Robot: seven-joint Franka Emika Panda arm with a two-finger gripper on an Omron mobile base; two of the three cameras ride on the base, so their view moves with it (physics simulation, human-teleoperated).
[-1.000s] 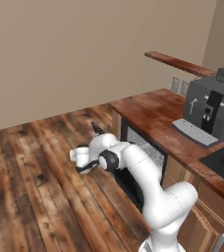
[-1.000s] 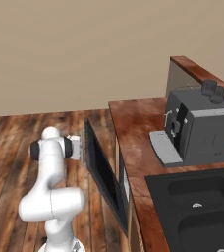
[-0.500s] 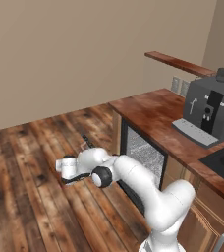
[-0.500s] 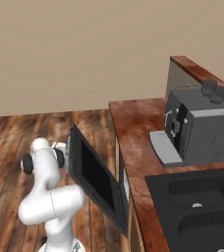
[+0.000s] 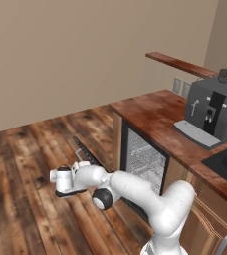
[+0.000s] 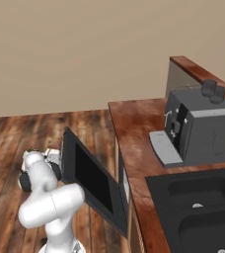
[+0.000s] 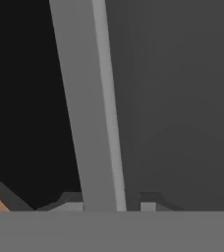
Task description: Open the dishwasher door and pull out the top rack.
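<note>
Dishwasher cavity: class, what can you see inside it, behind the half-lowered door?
Through the opening, pale wire grid bars of a rack show inside the dark cavity. The tilted dishwasher door and the arm cover the lower part, so anything there is hidden.

Nothing here can be read. The coffee machine (image 6: 199, 128) on the counter carries no brand or lettering that I can make out (its front has only small pale marks, too blurred to tell). The dishwasher door (image 6: 92, 180) is plain black, with no label, number or sign on it.
</note>
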